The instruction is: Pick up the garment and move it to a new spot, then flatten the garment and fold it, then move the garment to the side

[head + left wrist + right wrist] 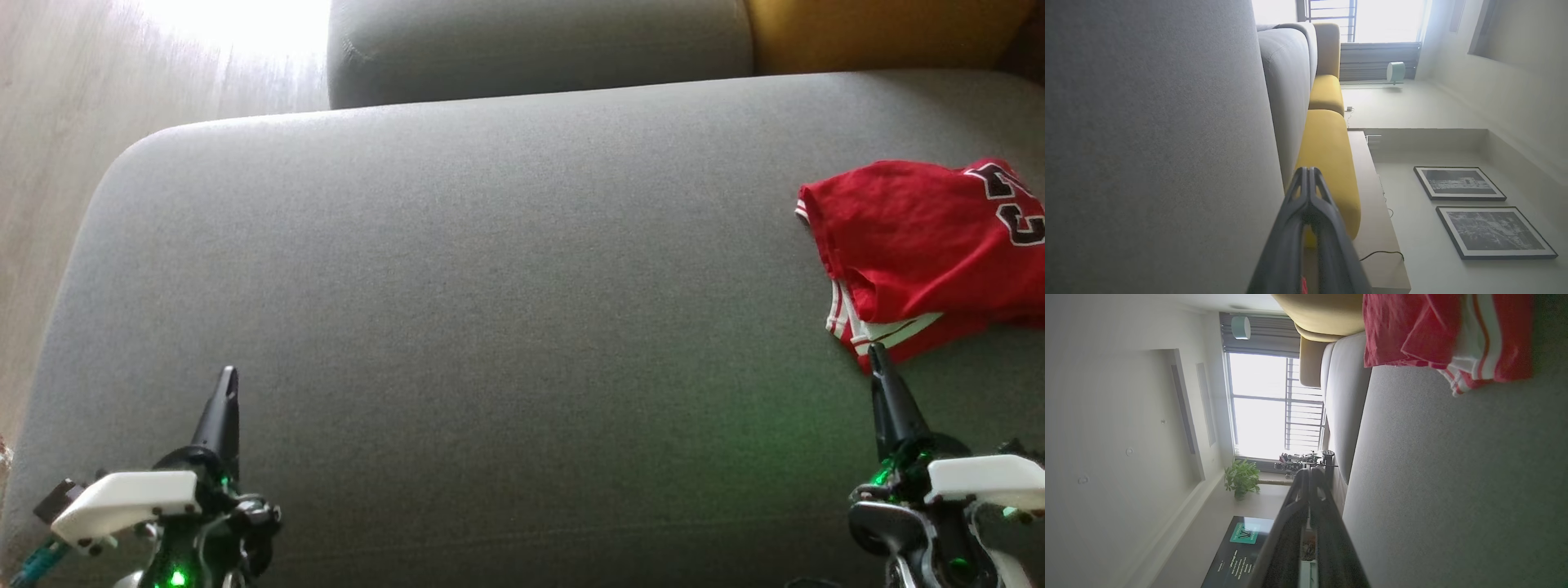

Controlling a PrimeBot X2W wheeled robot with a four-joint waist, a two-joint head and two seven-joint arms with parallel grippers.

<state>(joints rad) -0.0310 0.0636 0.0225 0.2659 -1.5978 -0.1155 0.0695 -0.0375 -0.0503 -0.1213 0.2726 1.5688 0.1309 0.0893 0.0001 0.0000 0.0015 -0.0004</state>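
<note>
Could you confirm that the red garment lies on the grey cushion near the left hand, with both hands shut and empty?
Not quite: the garment lies near the right hand, not the left hand, as the head view shows. The rest holds: it lies on the grey cushion, and both hands are shut and empty.

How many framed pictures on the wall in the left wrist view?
2. One black-framed greyscale picture sits right of centre in that view; the second is just below-right of it. More may lie out of frame.
</note>
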